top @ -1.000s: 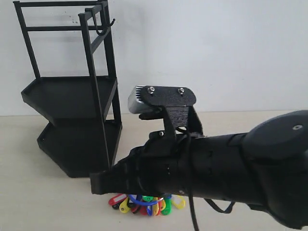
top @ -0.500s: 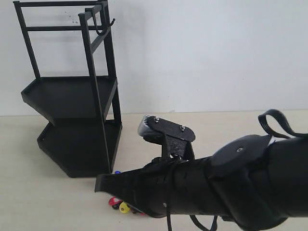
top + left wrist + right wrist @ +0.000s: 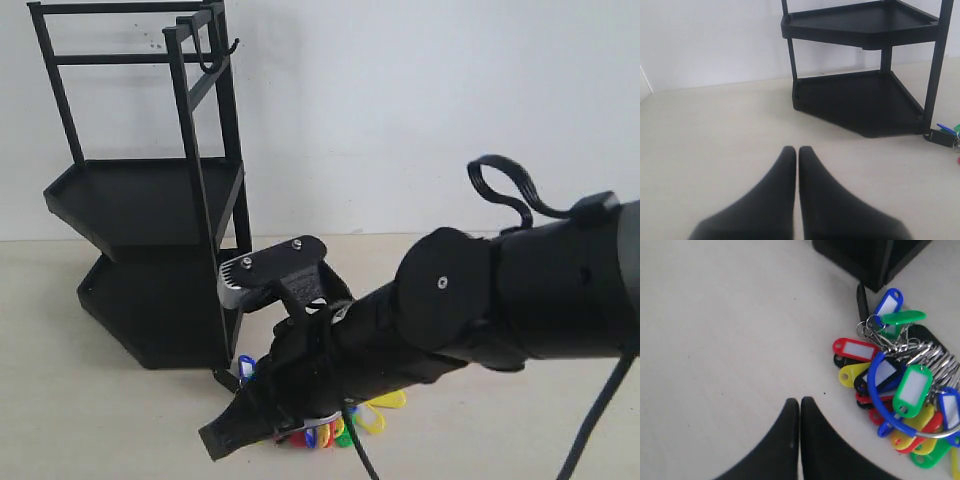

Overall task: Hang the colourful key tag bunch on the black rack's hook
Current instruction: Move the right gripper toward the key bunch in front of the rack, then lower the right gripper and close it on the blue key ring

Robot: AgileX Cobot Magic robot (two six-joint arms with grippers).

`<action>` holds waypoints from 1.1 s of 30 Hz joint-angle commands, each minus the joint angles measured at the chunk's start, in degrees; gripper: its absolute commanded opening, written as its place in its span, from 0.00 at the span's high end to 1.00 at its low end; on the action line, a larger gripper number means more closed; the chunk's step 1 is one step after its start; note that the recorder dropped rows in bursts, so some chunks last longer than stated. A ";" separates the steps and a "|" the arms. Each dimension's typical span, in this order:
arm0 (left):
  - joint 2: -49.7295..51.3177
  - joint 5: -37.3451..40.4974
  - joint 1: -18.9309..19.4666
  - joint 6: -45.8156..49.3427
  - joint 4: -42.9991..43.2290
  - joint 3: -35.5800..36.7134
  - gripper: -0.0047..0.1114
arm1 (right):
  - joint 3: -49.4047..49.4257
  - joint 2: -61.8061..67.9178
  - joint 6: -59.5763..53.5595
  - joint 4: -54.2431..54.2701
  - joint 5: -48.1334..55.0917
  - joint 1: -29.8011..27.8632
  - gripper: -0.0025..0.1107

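Note:
The colourful key tag bunch (image 3: 900, 390) lies on the table by the foot of the black rack (image 3: 875, 260); a blue ring loops through its tags. My right gripper (image 3: 800, 401) is shut and empty, hovering over bare table beside the bunch, apart from it. In the exterior view the right gripper (image 3: 213, 447) points down-left, and its arm covers most of the key tag bunch (image 3: 340, 432). The black rack (image 3: 150, 200) stands at the left, with the hook (image 3: 208, 62) on its upper frame. My left gripper (image 3: 798, 150) is shut and empty, well short of the rack (image 3: 860, 95).
A white wall runs behind the beige table (image 3: 60, 420). The right arm's bulky body (image 3: 480, 310) and its looping cable (image 3: 505, 185) fill the lower right of the exterior view. A few tags (image 3: 947, 131) peek in beside the rack's foot in the left wrist view.
The right arm has swung down and to the left; its shut gripper now points at the table just left of the key bunch. More of the tags show again. Rack unmoved.

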 commanded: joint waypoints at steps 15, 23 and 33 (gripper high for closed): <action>-0.12 -0.49 -0.07 0.06 -0.20 -0.08 0.92 | -7.99 2.22 40.75 -77.30 25.51 12.63 0.97; -0.12 -0.49 -0.07 0.06 -0.20 -0.08 0.92 | -15.91 13.65 42.57 -74.98 25.08 13.35 0.59; -0.12 -0.49 -0.07 0.06 -0.20 -0.08 0.92 | -24.26 22.72 42.57 -77.33 31.50 13.25 0.58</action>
